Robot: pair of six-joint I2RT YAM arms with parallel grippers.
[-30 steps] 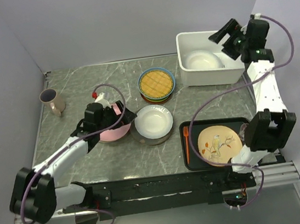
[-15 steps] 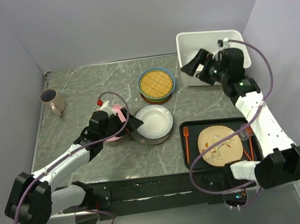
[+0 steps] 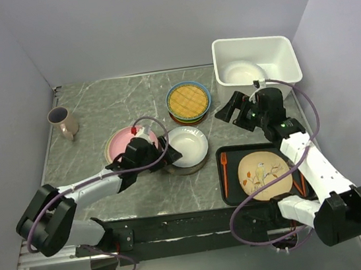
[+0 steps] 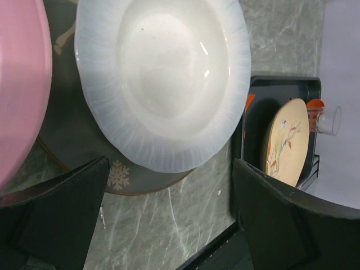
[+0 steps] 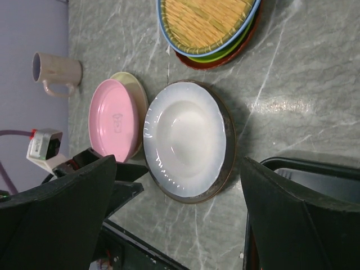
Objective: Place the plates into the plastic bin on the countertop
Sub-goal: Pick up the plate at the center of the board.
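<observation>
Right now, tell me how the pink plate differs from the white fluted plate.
The pink plate has a smooth rim and looks shallow; the white fluted plate has a ribbed rim and a deeper well. The pink plate rests on a pale yellow-green plate; the white fluted plate sits on a dark grey plate. Both are round, lie flat above the countertop, and are outside the plastic bin.

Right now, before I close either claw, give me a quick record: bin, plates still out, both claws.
bin: plastic bin holds one white plate
left claw: open, facing the fluted white plate, which lies on a dark grey plate
right claw: open, empty
pink plate: left of the fluted plate
stack: yellow lattice plate on top
</observation>
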